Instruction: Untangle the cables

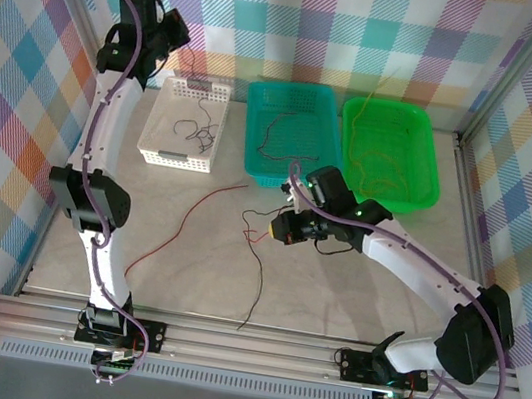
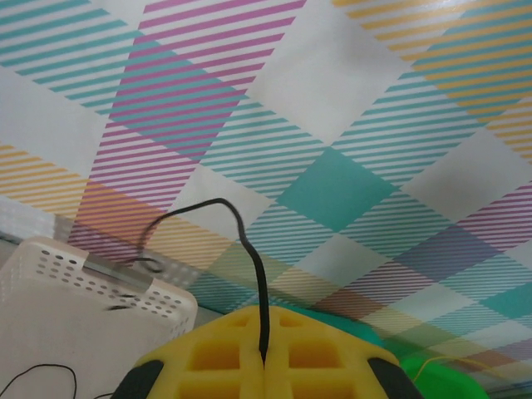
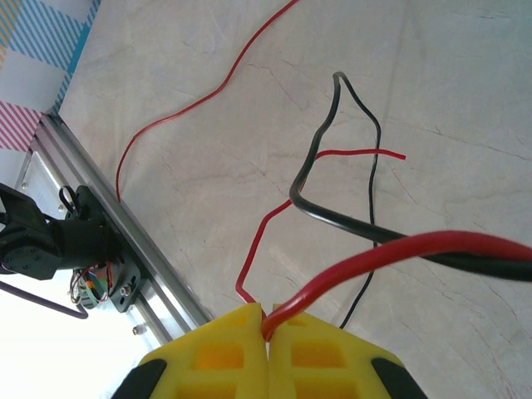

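We are sorting: our left gripper (image 2: 264,359) pinches a black cable (image 2: 252,249) above the white basket (image 1: 174,157). Our right gripper (image 3: 268,331) clamps a red cable (image 3: 374,256) crossed with a second black cable (image 3: 294,198) over the tabletop (image 1: 331,301). Next, likely: ease them apart.

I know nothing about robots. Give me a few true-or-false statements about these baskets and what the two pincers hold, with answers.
1. The left pincer is shut on a black wire. True.
2. The right pincer grips a yellow wire. False: it is shut on a red wire.
3. A white basket, a teal basket and a green basket stand in a row at the table's far side. True.
4. The green basket is the leftmost. False: the white basket is leftmost and the green one rightmost.
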